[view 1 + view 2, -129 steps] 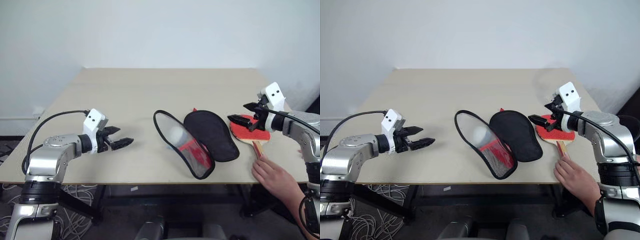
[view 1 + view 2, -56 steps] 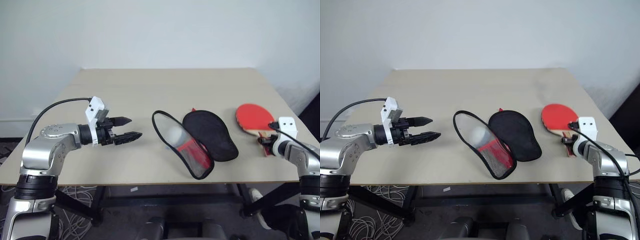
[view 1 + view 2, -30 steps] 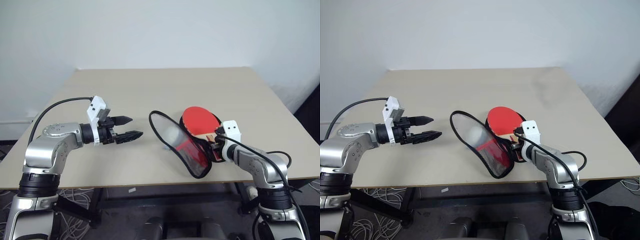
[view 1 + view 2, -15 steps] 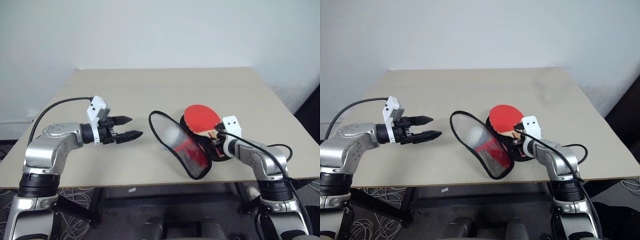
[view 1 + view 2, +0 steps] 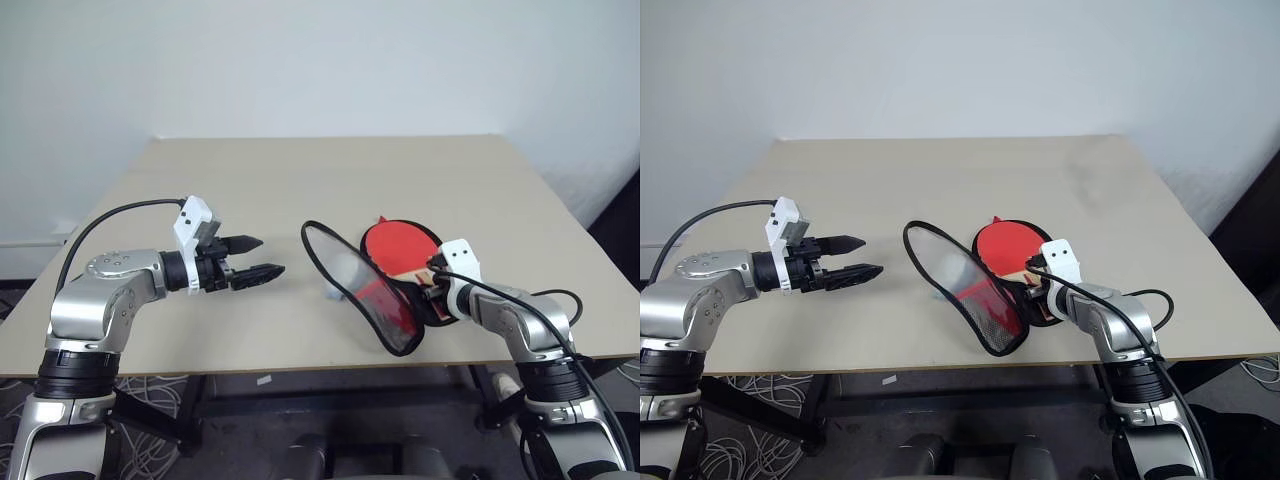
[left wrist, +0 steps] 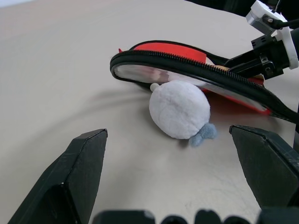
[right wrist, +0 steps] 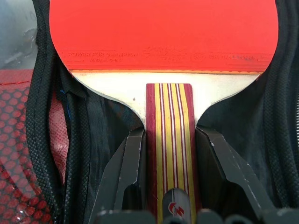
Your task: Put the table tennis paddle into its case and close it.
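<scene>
The table tennis paddle [image 5: 396, 244] lies with its red face up on the black lining of the open case [image 5: 441, 306]. My right gripper [image 7: 169, 132] is shut on the paddle's striped wooden handle [image 7: 168, 112], one finger [image 7: 127, 172] on each side. The case's mesh flap [image 5: 352, 283] stands up on edge to the left of the paddle, its zip rim [image 6: 187, 70] facing my left gripper. My left gripper [image 5: 271, 255] hovers open over the table to the left of the case, pointing at it, with nothing between its fingers [image 6: 70, 186].
A small white fuzzy ball with a blue tuft [image 6: 180, 109] lies on the table [image 5: 250, 170] against the flap's left side, between the case and my left gripper. The table's front edge runs close below both grippers.
My right gripper has rolled a little, and the paddle's red face has settled lower onto the case's lining. The left gripper has risen and shifted a little, still open.
</scene>
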Controlling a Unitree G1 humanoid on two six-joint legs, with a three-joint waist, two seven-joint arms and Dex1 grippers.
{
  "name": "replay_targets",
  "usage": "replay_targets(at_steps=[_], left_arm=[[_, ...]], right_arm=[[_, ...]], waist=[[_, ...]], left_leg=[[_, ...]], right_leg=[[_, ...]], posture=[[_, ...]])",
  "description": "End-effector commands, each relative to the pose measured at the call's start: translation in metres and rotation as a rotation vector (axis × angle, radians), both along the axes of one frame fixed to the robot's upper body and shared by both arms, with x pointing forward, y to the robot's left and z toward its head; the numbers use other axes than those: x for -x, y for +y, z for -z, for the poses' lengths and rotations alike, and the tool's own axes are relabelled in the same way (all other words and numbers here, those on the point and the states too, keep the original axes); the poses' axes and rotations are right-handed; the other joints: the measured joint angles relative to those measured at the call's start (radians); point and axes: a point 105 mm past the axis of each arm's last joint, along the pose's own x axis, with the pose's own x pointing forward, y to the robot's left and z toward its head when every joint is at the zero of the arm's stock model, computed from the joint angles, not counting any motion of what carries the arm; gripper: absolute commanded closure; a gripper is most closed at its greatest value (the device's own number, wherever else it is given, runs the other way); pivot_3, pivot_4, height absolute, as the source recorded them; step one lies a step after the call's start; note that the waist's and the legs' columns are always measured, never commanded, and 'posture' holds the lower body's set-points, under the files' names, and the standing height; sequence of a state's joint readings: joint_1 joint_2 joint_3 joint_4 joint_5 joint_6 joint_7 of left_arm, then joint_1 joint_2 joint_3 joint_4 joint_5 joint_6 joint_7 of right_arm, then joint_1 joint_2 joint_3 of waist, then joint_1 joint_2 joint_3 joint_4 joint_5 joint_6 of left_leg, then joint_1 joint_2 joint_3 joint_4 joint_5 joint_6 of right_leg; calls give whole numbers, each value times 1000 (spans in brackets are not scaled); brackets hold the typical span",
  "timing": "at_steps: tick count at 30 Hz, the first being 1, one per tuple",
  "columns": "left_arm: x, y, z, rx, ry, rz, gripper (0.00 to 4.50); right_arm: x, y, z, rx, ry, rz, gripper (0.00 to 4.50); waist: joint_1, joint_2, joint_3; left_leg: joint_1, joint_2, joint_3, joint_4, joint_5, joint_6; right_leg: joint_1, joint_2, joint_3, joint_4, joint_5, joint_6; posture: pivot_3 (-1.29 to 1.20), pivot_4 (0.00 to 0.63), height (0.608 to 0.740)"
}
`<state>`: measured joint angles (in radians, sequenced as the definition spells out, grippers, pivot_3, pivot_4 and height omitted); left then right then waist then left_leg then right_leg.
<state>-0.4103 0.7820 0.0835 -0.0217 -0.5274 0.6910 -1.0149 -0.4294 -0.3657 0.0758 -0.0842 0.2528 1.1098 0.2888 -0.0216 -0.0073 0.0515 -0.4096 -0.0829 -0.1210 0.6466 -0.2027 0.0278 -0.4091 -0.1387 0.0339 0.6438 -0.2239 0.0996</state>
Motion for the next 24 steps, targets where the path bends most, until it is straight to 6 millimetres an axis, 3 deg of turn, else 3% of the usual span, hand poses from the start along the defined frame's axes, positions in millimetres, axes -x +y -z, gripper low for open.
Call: replay_targets(at_steps=[1, 6, 11, 14, 17, 20, 24], left_arm=[[0, 0, -17, 1, -60, 6, 0], [-1, -2, -17, 5, -58, 8, 0], [3, 5, -14, -7, -34, 5, 0], [3, 7, -13, -9, -27, 1, 0], [-2, 7, -3, -27, -22, -23, 0], [-7, -13, 9, -11, -22, -6, 630], [-7, -44, 11, 26, -23, 65, 1998]], right_arm=[[-3, -1, -5, 15, -28, -1, 3388], [-10, -9, -12, 27, -59, 34, 1715], [-10, -16, -77, -111, -197, -88, 23], [-6, -26, -106, -138, -255, -158, 23], [-10, -54, -140, -99, -337, -167, 23], [-20, -79, -173, -47, -423, -112, 0], [-25, -90, -191, 0, -471, -80, 0]], waist=[[0, 0, 0], [0, 0, 0], [0, 1, 0], [0, 1, 0], [1, 0, 0], [2, 1, 1], [1, -1, 0]], left_leg=[[0, 0, 0, 0, 0, 0], [0, 1, 0, 0, 0, 0], [0, 1, 1, 0, 0, 0], [0, 2, 1, 0, 0, 0], [0, 3, 2, 0, 0, 0], [0, 2, 5, 1, 0, 0], [-1, 3, 5, 1, -1, -1]], right_leg=[[0, 0, 0, 0, 0, 0], [0, 1, 0, 0, 0, 0], [0, 1, 0, 0, 0, 0], [1, 1, 0, 0, 0, 0], [1, 2, -1, -1, 0, 1], [2, 1, -1, -2, -2, 3], [3, 1, -1, -2, 0, -1]], posture=[[0, 0, 698], [0, 0, 698], [0, 0, 698], [0, 0, 698], [0, 0, 698], [0, 0, 698], [0, 0, 698]])
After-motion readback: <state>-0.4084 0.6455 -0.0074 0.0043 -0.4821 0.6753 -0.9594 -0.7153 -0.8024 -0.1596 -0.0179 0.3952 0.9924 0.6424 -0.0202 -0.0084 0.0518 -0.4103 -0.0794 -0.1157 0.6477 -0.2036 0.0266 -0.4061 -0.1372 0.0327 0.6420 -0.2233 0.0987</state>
